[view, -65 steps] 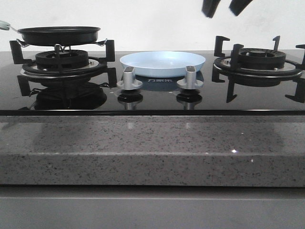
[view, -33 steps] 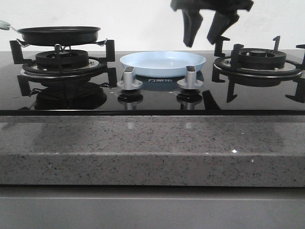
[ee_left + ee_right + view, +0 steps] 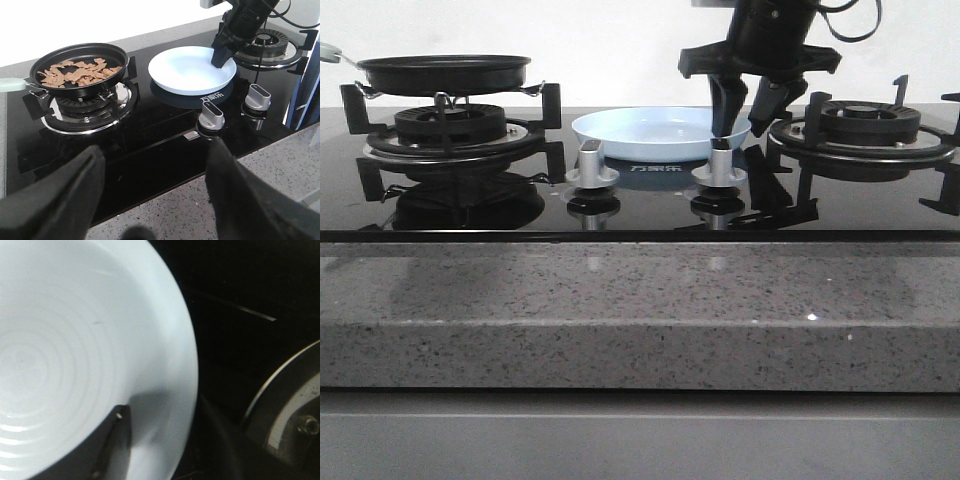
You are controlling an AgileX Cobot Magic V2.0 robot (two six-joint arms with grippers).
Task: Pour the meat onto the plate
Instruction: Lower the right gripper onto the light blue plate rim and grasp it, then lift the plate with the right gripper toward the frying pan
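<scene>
The meat (image 3: 80,73) lies spread out in thin light-brown pieces in the black pan (image 3: 80,65) on the left burner. The pale-blue plate (image 3: 660,132) sits empty on the hob between the two burners. My right gripper (image 3: 741,124) is open and straddles the plate's right rim. In the right wrist view one of its fingers (image 3: 111,450) is inside the plate (image 3: 75,355) and the other is outside over the black glass. My left gripper (image 3: 156,150) is open and empty, hanging above the hob's front edge, away from the pan.
Two silver knobs (image 3: 592,165) (image 3: 719,163) stand just in front of the plate. The right burner's black grate (image 3: 865,125) is close beside my right gripper. The pan's pale-green handle (image 3: 12,84) points away from the plate. A speckled stone counter (image 3: 640,310) runs along the front.
My right gripper has come down from the top of the front view and shifted left, reaching the plate's right rim. Pan and plate have not moved.
</scene>
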